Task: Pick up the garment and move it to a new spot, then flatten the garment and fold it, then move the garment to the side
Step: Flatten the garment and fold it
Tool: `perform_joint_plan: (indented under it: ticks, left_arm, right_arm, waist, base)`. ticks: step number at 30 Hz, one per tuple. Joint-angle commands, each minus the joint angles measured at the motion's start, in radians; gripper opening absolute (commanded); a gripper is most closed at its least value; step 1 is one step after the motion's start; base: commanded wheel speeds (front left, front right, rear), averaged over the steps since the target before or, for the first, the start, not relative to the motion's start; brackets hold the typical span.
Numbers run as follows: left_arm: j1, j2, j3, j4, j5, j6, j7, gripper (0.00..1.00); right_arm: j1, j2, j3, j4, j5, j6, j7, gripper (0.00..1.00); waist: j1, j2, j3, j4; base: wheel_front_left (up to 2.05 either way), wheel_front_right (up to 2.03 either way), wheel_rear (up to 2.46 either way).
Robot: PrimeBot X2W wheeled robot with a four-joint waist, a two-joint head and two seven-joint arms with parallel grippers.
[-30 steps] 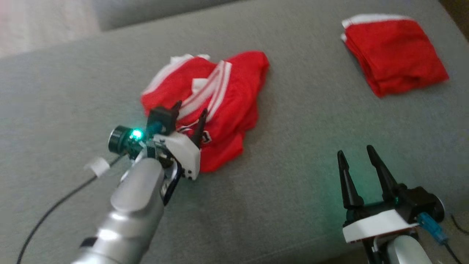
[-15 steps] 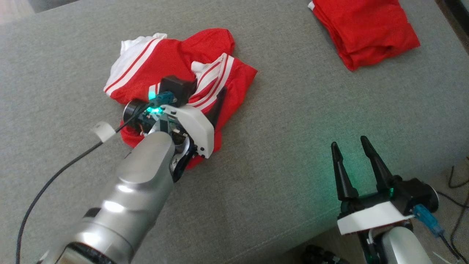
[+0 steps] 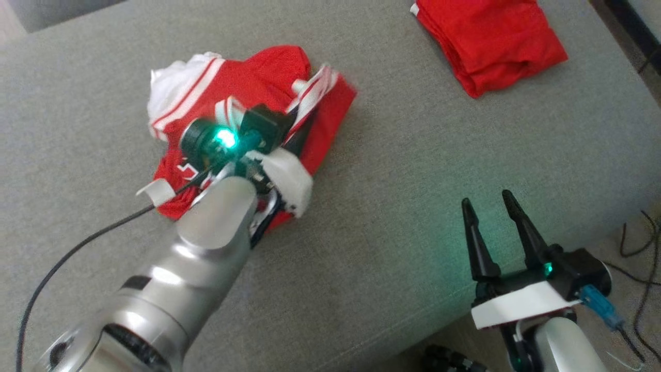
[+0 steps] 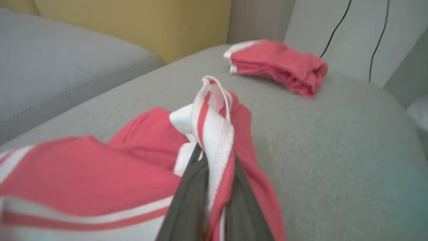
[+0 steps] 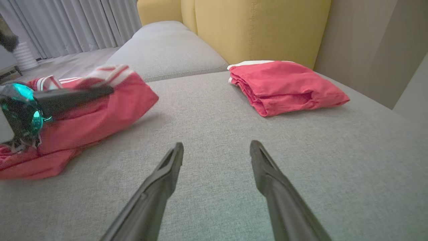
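The garment (image 3: pixel 242 82), a crumpled red piece with white stripes, lies on the grey sofa cushion (image 3: pixel 403 170). My left gripper (image 3: pixel 302 129) sits on its right side. The left wrist view has the two dark fingers (image 4: pixel 190 201) of my left gripper (image 4: pixel 208 160) pressed together on a raised white-and-red striped fold of the garment (image 4: pixel 83 174). In the right wrist view the garment (image 5: pixel 100 110) is at the left with the left gripper (image 5: pixel 108 89) across it. My right gripper (image 3: pixel 486 199) hovers open over bare cushion near the front edge, its fingers spread with nothing between them (image 5: pixel 217 145).
A folded red garment (image 3: pixel 490 41) rests at the far right of the cushion (image 5: pixel 284 85). A yellow backrest (image 5: pixel 254 30) stands behind it. The cushion's front edge runs past the right gripper, with dark cables (image 3: pixel 635 243) on the floor beyond.
My left gripper has closed on the striped fold. The head camera has shifted, so the whole picture slid. The right gripper stays open.
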Motion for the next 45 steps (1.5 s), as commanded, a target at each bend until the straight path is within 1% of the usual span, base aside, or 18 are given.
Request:
perform_joint_plan:
  ticks: [1,4,8,9,10,13,16,18,19,21,26,27,28,29,33,37,41,45]
  left_arm:
    - [-0.073,0.003,0.009,-0.091,-0.052,-0.009,-0.039,0.00]
    - [-0.155,0.003,-0.023,-0.188,-0.086,0.001,-0.068,0.00]
    - [-0.277,0.003,-0.016,-0.210,-0.083,0.024,-0.083,0.00]
    - [-0.353,0.006,0.025,-0.199,-0.094,0.033,-0.099,0.00]
    - [-0.353,0.006,0.025,-0.199,-0.094,0.033,-0.099,0.00]
    - [-0.431,0.019,0.106,-0.195,-0.131,0.043,-0.122,0.00]
    - [-0.422,0.041,0.186,-0.201,-0.193,0.044,-0.133,0.00]
    - [-0.363,0.060,0.213,-0.211,-0.219,0.049,-0.136,0.00]
    - [-0.260,0.078,0.234,-0.226,-0.247,0.059,-0.139,0.00]
    - [-0.124,0.101,0.257,-0.252,-0.267,0.079,-0.142,0.00]
    - [0.317,0.115,0.382,-0.375,-0.314,0.111,-0.143,0.00]
    - [0.405,0.112,0.410,-0.403,-0.310,0.111,-0.143,0.26]
    - [0.488,0.109,0.436,-0.432,-0.301,0.110,-0.143,0.74]
    - [0.566,0.101,0.462,-0.458,-0.293,0.108,-0.143,1.00]
    - [0.817,0.074,0.544,-0.555,-0.253,0.098,-0.144,1.00]
    - [0.920,0.088,0.612,-0.632,-0.214,0.109,-0.144,1.00]
    - [0.871,0.155,0.613,-0.700,-0.145,0.106,-0.132,1.00]
    - [0.714,0.239,0.568,-0.747,-0.086,0.058,-0.034,1.00]
  right_arm:
    - [-0.003,-0.007,0.006,-0.026,0.002,-0.001,-0.004,1.00]
    - [0.012,-0.007,-0.002,-0.021,-0.005,-0.001,-0.004,1.00]
    - [0.021,-0.007,0.010,-0.013,-0.010,-0.001,-0.004,1.00]
    - [0.031,-0.007,0.004,-0.011,-0.014,-0.001,-0.004,1.00]
    - [0.031,-0.007,0.004,-0.011,-0.014,-0.001,-0.004,1.00]
    - [0.053,-0.006,-0.017,-0.011,-0.020,-0.001,-0.004,1.00]
    - [0.075,-0.006,-0.036,-0.013,-0.022,-0.001,-0.004,1.00]
    - [0.090,-0.006,-0.048,-0.016,-0.022,-0.001,-0.004,1.00]
    - [0.101,-0.006,-0.053,-0.018,-0.022,-0.001,-0.004,1.00]
    - [0.109,-0.006,-0.059,-0.020,-0.023,-0.001,-0.004,1.00]
    - [0.124,-0.006,-0.073,-0.023,-0.032,-0.001,-0.004,1.00]
    - [0.126,-0.006,-0.076,-0.022,-0.035,-0.001,-0.004,1.00]
    - [0.128,-0.006,-0.081,-0.022,-0.037,-0.001,-0.004,1.00]
    - [0.131,-0.006,-0.089,-0.023,-0.038,-0.001,-0.004,1.00]
    - [0.148,-0.006,-0.111,-0.027,-0.042,-0.001,-0.004,1.00]
    - [0.154,-0.006,-0.111,-0.032,-0.040,-0.001,-0.004,1.00]
    - [0.144,-0.006,-0.094,-0.034,-0.039,-0.001,-0.004,1.00]
    - [0.119,-0.006,-0.081,-0.037,-0.039,-0.001,-0.004,1.00]
  waist:
    - [0.0000,0.0000,-0.026,0.009]
    - [0.0000,0.0000,-0.069,0.031]
    - [0.0000,0.0000,-0.116,0.043]
    - [0.0000,0.0000,-0.149,0.058]
    - [0.0000,0.0000,-0.149,0.058]
    - [0.0000,0.0000,-0.181,0.097]
    - [0.0000,0.0000,-0.208,0.147]
    - [0.0000,0.0000,-0.218,0.186]
    - [0.0000,0.0000,-0.225,0.224]
    - [0.0000,0.0000,-0.227,0.258]
    - [0.0000,0.0000,-0.228,0.329]
    - [0.0000,0.0000,-0.229,0.338]
    - [0.0000,0.0000,-0.230,0.348]
    - [0.0000,0.0000,-0.232,0.358]
    - [0.0000,0.0000,-0.242,0.396]
    - [0.0000,0.0000,-0.240,0.424]
    - [0.0000,0.0000,-0.223,0.431]
    - [0.0000,0.0000,-0.182,0.421]
  base:
    - [0.00,0.00,0.00]
    - [0.00,0.00,0.00]
    - [0.00,0.00,0.00]
    - [0.00,0.00,0.00]
    - [0.00,0.00,0.00]
    - [0.00,0.00,0.00]
    - [0.00,0.00,0.00]
    - [0.00,0.00,0.00]
    - [0.00,0.00,0.00]
    - [0.00,0.00,0.00]
    - [0.00,0.00,0.00]
    - [0.00,0.00,0.00]
    - [0.00,0.00,0.00]
    - [0.00,0.00,0.00]
    - [0.00,0.00,0.00]
    - [0.00,0.00,0.00]
    - [0.00,0.00,0.00]
    - [0.00,0.00,0.00]
